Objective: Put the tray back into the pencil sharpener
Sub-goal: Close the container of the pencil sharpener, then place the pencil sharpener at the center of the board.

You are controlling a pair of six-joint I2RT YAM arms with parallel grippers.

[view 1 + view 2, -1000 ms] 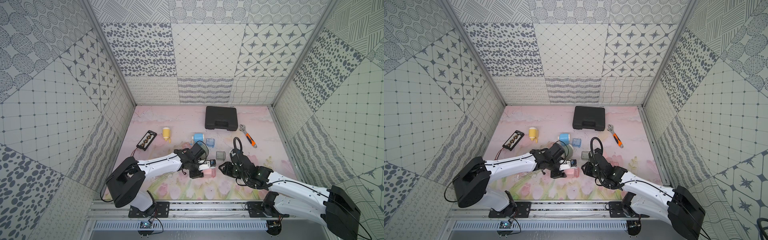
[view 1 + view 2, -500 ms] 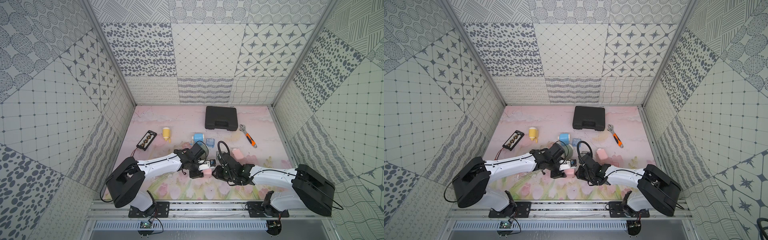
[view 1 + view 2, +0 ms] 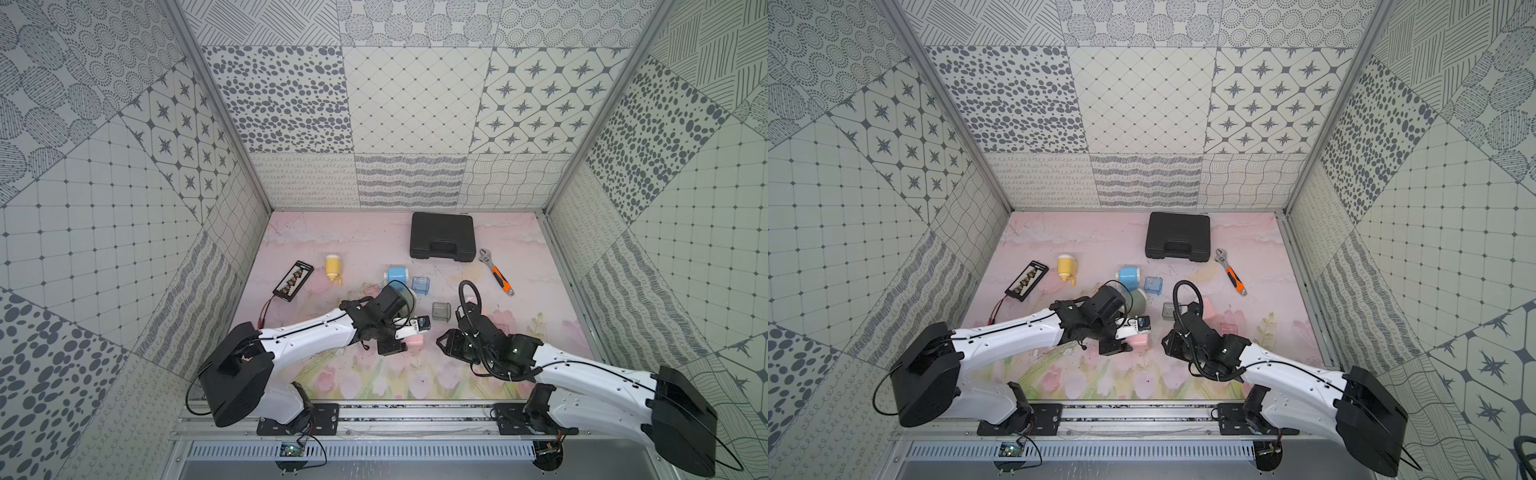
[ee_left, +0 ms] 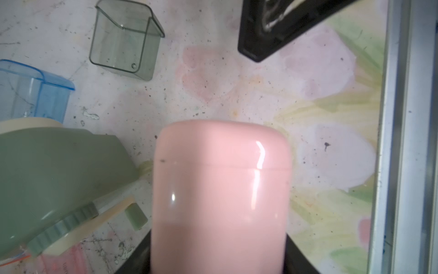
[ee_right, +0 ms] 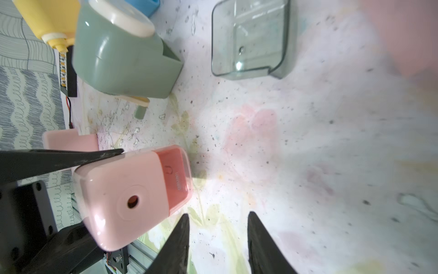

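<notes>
The tray (image 5: 176,174) looks seated in the pink pencil sharpener (image 5: 123,199) (clamped in the left gripper (image 3: 405,340)), so insertion seems done, and the right gripper (image 5: 218,217), jaws apart and empty beside it, need only back away.

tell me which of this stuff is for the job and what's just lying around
For the job: pink pencil sharpener, pink tray seated in it, left gripper holding it, open right gripper.

Lying about: green pencil sharpener, grey clear tray, blue pencil sharpener, blue tray, yellow pencil sharpener, black case, adjustable wrench.
</notes>
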